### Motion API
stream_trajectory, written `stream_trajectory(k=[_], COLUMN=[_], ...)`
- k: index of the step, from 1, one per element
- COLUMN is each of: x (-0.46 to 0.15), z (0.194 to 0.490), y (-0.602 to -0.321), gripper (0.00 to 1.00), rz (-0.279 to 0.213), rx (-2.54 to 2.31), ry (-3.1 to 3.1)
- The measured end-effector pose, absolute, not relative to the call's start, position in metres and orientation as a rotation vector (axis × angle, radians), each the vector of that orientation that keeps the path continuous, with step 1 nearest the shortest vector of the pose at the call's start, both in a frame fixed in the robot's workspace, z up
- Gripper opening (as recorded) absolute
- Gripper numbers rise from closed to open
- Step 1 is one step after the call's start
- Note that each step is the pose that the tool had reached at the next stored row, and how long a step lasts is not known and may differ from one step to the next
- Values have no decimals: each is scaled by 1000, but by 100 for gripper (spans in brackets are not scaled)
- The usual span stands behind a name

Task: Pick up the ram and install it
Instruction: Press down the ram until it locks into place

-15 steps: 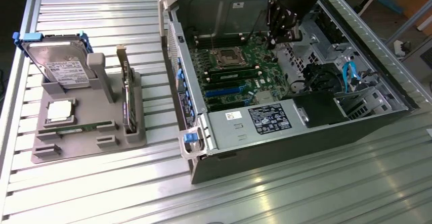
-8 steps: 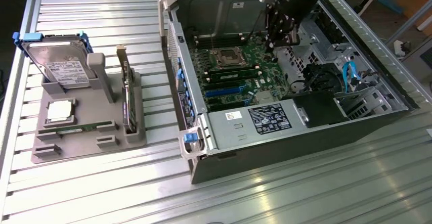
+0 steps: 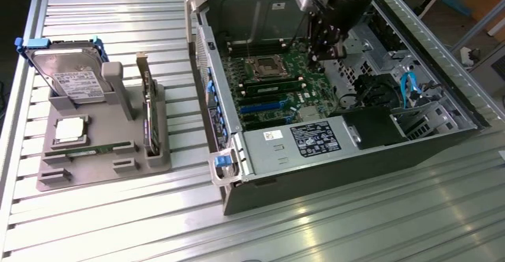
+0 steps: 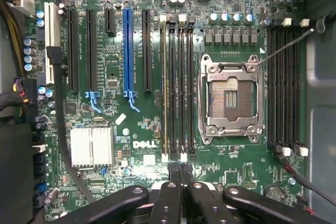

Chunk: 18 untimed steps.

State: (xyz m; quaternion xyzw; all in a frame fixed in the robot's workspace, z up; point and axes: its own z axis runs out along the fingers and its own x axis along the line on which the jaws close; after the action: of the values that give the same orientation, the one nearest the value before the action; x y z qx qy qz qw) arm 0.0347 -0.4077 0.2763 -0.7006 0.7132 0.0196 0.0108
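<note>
Ribbed aluminium tabletop [image 3: 316, 232], bright reflections

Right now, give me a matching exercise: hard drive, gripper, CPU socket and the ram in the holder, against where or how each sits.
Things:
1. hard drive
2. gripper
3. CPU socket
4. ram

Places or states:
a. shut, over the motherboard
b. lying low in the grey holder
c. standing in the grey holder, blue clips
d. on the motherboard, silver frame

Pairs: 1-c, 2-a, 3-d, 4-b
</note>
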Motion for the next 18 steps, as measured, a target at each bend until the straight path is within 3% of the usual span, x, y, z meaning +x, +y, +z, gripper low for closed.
stream_trajectory(k=[18], x=[35], z=[252], y=[-408], gripper=[11], rz=[61], rx=[-2186], ry=[2225])
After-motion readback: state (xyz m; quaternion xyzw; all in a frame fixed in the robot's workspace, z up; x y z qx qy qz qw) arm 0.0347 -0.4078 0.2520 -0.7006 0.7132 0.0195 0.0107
